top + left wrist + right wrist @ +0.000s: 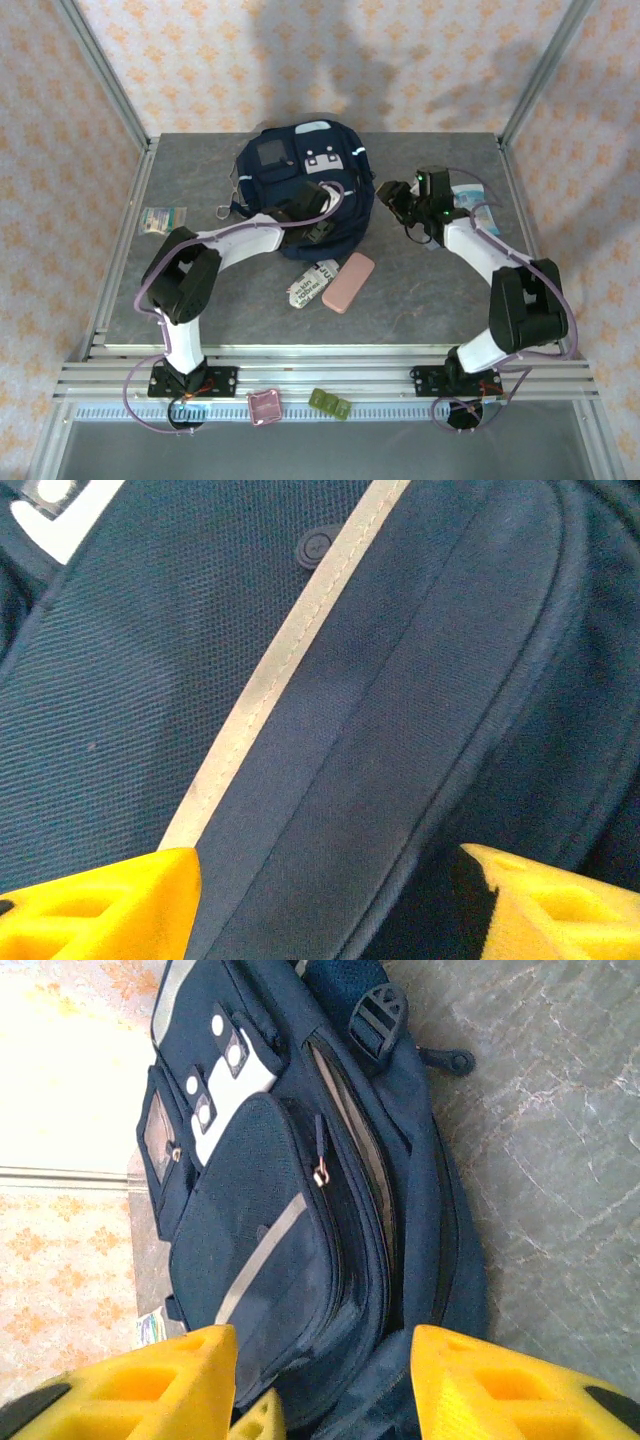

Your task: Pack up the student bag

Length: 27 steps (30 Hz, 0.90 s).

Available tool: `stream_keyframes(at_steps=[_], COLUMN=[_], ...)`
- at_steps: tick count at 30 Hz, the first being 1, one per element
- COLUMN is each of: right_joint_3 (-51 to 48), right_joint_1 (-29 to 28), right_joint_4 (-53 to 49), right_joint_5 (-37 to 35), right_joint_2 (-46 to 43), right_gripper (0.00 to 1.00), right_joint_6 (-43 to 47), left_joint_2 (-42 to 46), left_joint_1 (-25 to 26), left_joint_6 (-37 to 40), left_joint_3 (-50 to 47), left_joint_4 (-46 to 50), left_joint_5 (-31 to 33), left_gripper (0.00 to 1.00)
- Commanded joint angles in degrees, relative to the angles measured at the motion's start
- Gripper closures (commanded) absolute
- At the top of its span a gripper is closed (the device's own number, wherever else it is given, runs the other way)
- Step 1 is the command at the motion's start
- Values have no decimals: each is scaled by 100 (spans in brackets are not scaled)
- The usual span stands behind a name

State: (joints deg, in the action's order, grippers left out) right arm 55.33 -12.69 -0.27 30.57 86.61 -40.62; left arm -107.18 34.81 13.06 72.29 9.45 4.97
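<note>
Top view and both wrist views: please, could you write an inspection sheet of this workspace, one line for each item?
Surface: grey stone-look table.
Job's things: navy backpack lies at the back middle; one compartment looks unzipped.
Clutter: pink case and white packet in front of the backpack; small packet near the left edge; pale blue packet by the right arm; pink tray and green piece on the front rail.
Grippers: left gripper open over backpack fabric, holding nothing; right gripper with jaws apart at the backpack's edge, grip cannot be told.
Cables: purple cables along both arms.
Surroundings: flower-patterned walls, metal frame posts.
</note>
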Motion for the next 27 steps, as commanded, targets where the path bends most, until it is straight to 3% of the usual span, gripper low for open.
stream_keyframes(at_steps=[1, 7, 10, 13, 17, 18, 20, 27], right_joint_3=[-164, -338, -360, -380, -506, -563, -689, -1204], right_joint_1=[21, 38, 38, 35, 33, 33, 38, 33], right_joint_4=[-183, -105, -70, -28, -17, -8, -3, -169], right_joint_5=[-150, -91, -53, -24, -27, -32, -46, -125], right_joint_2=[-192, -131, -116, -153, -264, -309, -392, -792], right_gripper=[51, 51, 52, 52, 52, 52, 52, 52], right_joint_6=[142, 64, 33, -15, -47, -53, -63, 39], left_joint_2=[-178, -479, -670, -888, -1090, -1087, -1027, -252], left_joint_1=[35, 44, 44, 10, -43, -61, -70, -234], left_joint_6=[407, 558, 660, 786, 689, 651, 589, 28], left_joint_3=[250, 356, 382, 503, 786, 831, 880, 1154], left_joint_4=[83, 49, -71, -58, 101, 110, 107, 198], left_joint_5=[127, 68, 658, 979, 804, 743, 664, 243], left_gripper=[30, 30, 32, 43, 81, 84, 100, 100])
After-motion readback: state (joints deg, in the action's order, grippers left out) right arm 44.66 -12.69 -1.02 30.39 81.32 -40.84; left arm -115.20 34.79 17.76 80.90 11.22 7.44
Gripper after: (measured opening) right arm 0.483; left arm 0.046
